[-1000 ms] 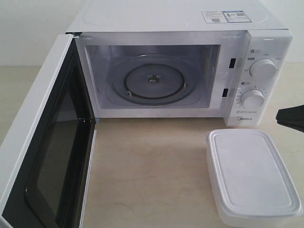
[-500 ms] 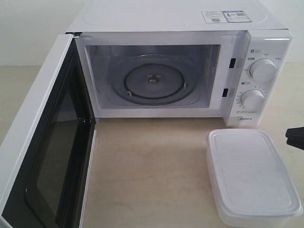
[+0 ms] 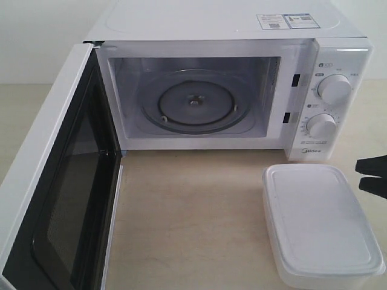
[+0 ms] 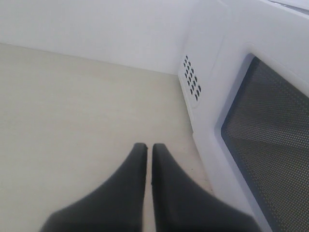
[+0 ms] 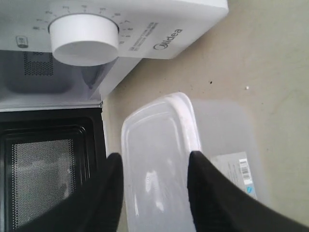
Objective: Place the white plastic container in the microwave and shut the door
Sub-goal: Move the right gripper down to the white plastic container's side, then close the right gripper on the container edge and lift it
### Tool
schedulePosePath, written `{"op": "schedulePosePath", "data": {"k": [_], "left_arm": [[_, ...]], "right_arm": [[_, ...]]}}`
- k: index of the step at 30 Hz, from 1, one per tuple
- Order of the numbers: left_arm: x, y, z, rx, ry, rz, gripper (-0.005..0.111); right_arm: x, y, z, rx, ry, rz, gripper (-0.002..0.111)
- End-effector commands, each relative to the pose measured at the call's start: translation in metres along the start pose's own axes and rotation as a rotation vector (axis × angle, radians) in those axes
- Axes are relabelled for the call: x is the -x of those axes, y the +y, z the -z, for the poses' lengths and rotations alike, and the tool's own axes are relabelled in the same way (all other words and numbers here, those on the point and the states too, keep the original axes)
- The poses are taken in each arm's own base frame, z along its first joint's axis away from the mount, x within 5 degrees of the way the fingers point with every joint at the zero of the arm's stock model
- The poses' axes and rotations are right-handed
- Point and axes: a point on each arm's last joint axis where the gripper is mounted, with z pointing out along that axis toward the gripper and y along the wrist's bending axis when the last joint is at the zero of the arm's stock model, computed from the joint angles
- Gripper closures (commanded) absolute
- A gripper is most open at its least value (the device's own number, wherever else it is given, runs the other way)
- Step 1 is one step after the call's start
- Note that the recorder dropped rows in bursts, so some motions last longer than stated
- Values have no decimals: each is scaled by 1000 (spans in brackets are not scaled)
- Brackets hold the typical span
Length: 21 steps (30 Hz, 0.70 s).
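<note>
Your left jaws are pressed together on nothing, just beside the open door (image 4: 270,145)'s outer face; a stray swing there could knock it. The microwave (image 3: 211,24) stands beyond your right jaws. The container (image 3: 320,223) sits on the worktop (image 3: 187,211), lined up between your right jaws, which are partly open and apparently not touching it. Pinch only the lid's rim and it may pop off or slip.

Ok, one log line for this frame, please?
door: open | white plastic container: lidded, on counter before microwave | right hand: open, beside container, no grasp | left hand: shut, by door's outer face
</note>
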Motion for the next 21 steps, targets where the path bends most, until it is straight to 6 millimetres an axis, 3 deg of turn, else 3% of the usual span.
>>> {"op": "schedulePosePath", "data": {"k": [1,7,11,21], "left_arm": [[0,0,0,3,-4,-2,102],[0,0,0,3,-4,-2,102],[0,0,0,3,-4,-2,102],[0,0,0,3,-4,-2,102]], "right_arm": [[2,2,1,7,-3,45,69],[3,10,4,4,-16,107,69],[-2,5,3,-36,-16,184,70],[-18,-4,0,-78,1,172,70]]}}
